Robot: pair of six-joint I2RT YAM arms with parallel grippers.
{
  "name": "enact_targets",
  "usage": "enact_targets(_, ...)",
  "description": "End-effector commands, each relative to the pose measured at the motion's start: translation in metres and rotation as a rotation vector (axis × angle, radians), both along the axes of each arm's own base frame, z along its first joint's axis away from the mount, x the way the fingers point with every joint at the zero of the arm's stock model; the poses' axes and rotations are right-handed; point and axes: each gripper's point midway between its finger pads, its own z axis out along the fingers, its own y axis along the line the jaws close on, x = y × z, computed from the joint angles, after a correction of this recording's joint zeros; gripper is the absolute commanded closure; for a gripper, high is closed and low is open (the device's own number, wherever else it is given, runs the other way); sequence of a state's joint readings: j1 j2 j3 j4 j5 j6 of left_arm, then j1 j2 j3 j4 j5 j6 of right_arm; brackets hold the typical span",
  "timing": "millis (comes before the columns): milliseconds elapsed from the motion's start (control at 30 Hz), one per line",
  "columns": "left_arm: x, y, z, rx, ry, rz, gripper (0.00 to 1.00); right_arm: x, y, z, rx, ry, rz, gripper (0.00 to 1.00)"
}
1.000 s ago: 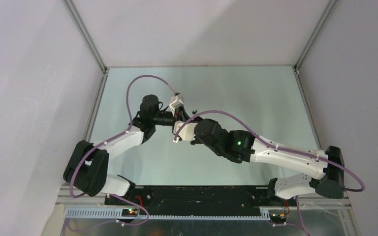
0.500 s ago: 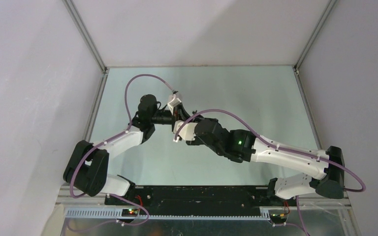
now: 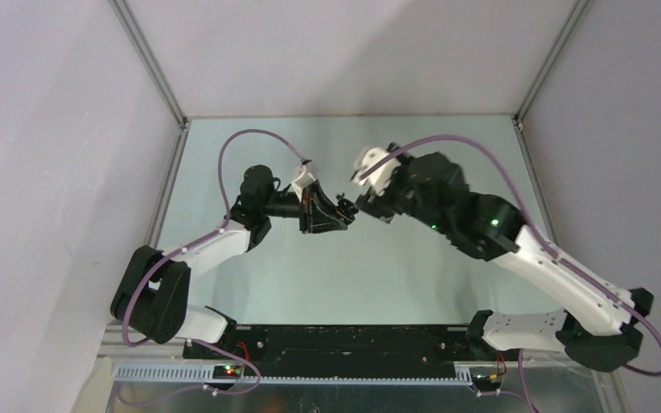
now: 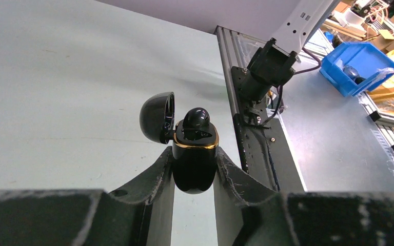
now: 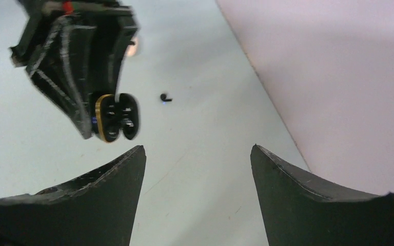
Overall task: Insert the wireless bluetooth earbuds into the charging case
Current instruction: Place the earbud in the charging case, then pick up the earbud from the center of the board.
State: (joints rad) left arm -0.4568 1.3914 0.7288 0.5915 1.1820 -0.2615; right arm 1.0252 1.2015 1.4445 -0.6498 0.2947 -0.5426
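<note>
Worktop (image 4: pixel 56 77): pale grey-green sheet, walled by white panels on 3 sides in the top view.
Left pincer (image 4: pixel 194 152): narrow, clamped on the lower body of the charging case (image 4: pixel 195 169), 1 finger on each side.
Charging case: glossy black with a gold rim (image 4: pixel 195 145) round its mouth. It is held at the tip of the left pincer, over the middle of the worktop. Its base does not touch the worktop.
Lid (image 4: pixel 156 117): hinged open, swung to the left of the case body in the left wrist view, hollow side toward the mouth.
Seated earbud (image 4: pixel 197 118): 1 black earbud, rounded end standing up out of the case mouth. How deep it sits cannot be told.
Right pincer (image 5: pixel 197 151): wide, nothing between its 2 fingers. In the top view it is just beside the charging case, on the case's right, and apart from it.
Right wrist view: case mouth and open lid face the camera, up and left of the 2 fingers; this part is blurred.
Loose earbud (image 5: pixel 165 97): 1 small black earbud with a short stem, lying on the worktop near the charging case, to its right in the right wrist view, touching neither pincer.
Cables: 1 purple cable (image 3: pixel 250 138) arches over the left arm, and 1 more over the right arm.
Beyond the near edge: blue bin (image 4: pixel 361 61) on a grey surface, seen in the left wrist view.
</note>
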Motion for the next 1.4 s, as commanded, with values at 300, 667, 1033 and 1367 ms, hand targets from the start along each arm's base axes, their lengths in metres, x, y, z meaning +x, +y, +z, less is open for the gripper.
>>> enact_targets(300,-0.033,0.01,0.027,-0.061,-0.148,-0.156,1.0,0.027,0.002,-0.036,0.077,0.09,0.0,0.17)
enact_targets(667,-0.036,0.058,0.039,0.032,-0.337,-0.152,1.0,0.14,0.005,-0.07,0.189,0.446,-0.094,0.14)
enact_targets(1033,-0.037,0.066,0.036,0.001,-0.331,-0.153,1.0,0.262,0.035,-0.222,-0.145,0.536,-0.32,0.19)
enact_targets(1367,-0.041,0.066,0.032,-0.005,-0.31,-0.179,1.0,0.271,0.037,-0.281,-0.275,0.481,-0.393,0.18)
